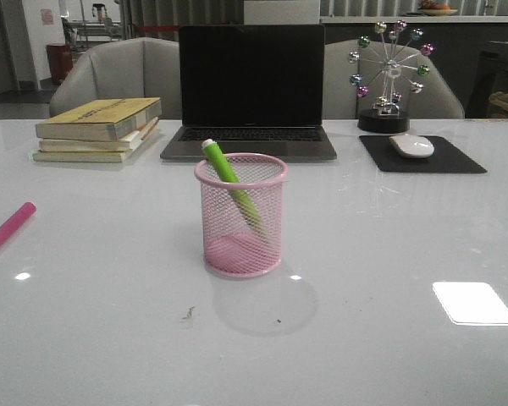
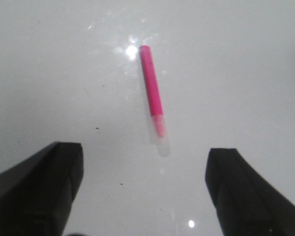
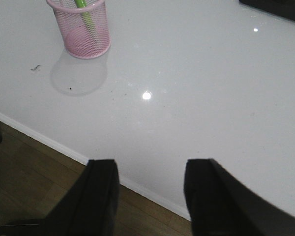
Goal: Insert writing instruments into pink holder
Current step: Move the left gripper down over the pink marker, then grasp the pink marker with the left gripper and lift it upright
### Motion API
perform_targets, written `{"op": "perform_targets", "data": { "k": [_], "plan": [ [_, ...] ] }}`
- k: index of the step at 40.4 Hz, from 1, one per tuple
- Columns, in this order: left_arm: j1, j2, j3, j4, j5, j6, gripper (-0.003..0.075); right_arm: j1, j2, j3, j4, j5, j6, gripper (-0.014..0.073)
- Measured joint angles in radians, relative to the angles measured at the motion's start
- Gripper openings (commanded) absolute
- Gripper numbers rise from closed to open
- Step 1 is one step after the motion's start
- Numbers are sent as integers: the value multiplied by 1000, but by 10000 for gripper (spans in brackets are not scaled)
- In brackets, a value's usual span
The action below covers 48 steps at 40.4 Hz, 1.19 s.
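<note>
A cylindrical pink wire-mesh pen cup [image 1: 240, 216] stood upright near the middle of the glossy white table [image 1: 389, 254]. Inside it a thick bright green marker pen [image 1: 230, 183] leaned, its whitish end sticking out above the rolled rim toward ten o'clock and its lower end resting on the solid pink base. In the right wrist view the same cup [image 3: 80, 28] showed with the green pen [image 3: 83, 14] in it, well apart from the right gripper [image 3: 150, 189], whose dark fingers [image 3: 101, 189] were spread moderately apart with nothing between them, hanging over the table's near edge.

The magenta pink marker pen [image 1: 8, 227] lay flat on the table at about nine o'clock from the cup, well apart from it, at the left edge of the front view. In the left wrist view that pen [image 2: 153, 93] lay on the bare surface, its pale translucent end nearest the left gripper [image 2: 145, 187]. The left gripper's fingers [image 2: 49, 182] stood wide apart, empty, not touching the pen.

At twelve o'clock behind the cup sat an open dark laptop [image 1: 251, 89]; at ten o'clock a stack of yellowish books [image 1: 97, 128]; at two o'clock a white mouse [image 1: 411, 145] on a black pad [image 1: 422, 156], and beyond it a small ferris-wheel ornament [image 1: 389, 72].
</note>
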Motion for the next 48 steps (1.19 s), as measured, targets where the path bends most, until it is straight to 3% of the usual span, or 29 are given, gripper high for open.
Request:
{"op": "perform_targets", "data": {
  "k": [22,48],
  "plan": [
    [28,544,-366,-27,21,0,563,0,0,0,0,0,0,434],
    [28,781,-565,-42,50,0,562,0,0,0,0,0,0,434]
  ]
}}
